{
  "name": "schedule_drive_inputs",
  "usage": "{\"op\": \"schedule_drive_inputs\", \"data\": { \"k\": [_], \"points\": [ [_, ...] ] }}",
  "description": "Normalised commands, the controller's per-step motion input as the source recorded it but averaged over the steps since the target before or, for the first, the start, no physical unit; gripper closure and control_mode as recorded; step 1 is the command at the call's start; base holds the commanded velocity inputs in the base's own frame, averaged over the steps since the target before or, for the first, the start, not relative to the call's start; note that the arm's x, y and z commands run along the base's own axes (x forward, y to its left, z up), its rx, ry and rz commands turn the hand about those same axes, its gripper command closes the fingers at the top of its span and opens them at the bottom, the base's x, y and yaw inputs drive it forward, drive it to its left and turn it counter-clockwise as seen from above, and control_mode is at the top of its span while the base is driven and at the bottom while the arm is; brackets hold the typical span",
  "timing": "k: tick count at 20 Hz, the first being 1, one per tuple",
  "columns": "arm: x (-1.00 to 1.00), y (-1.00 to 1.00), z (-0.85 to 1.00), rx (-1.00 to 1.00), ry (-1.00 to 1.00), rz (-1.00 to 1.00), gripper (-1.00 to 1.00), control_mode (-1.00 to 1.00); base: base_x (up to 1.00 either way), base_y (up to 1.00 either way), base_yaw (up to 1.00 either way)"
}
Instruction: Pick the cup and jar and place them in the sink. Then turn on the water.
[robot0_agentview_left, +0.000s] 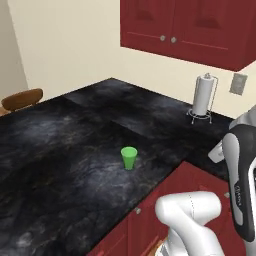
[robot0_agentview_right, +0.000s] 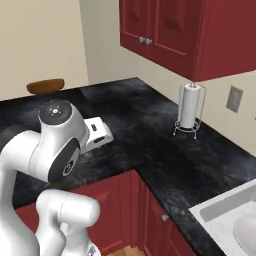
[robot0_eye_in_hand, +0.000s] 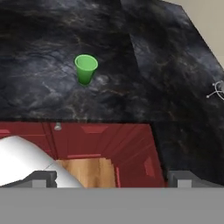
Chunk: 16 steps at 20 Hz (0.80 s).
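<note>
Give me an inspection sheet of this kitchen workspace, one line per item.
Surface: black marbled L-shaped counter over red base cabinets.
Job's things: green cup upright, alone on the counter near its front edge; a corner of the sink at the right base view's lower right; no jar seen; no water seen.
Clutter: paper towel roll on a wire stand by the back wall.
Grippers: gripper open, holding nothing, over the cabinet fronts short of the cup.
Cables: nothing seen.
Surroundings: red wall cabinets, wall outlet, brown chair back beyond the counter's far left, wood floor.
</note>
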Motion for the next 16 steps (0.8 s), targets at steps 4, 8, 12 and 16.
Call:
{"op": "schedule_drive_inputs", "data": {
  "k": [4,8,12,16],
  "points": [
    [0.00,0.00,0.00,0.00,0.00,0.00,-1.00,1.00,0.21,-0.02,0.51],
    [0.00,0.00,0.00,0.00,0.00,0.00,-1.00,1.00,0.14,-0.11,0.38],
    [0.00,0.00,0.00,0.00,0.00,0.00,-1.00,1.00,0.32,0.00,0.33],
    [0.00,0.00,0.00,0.00,0.00,0.00,-1.00,1.00,0.41,0.00,0.35]
  ]
}}
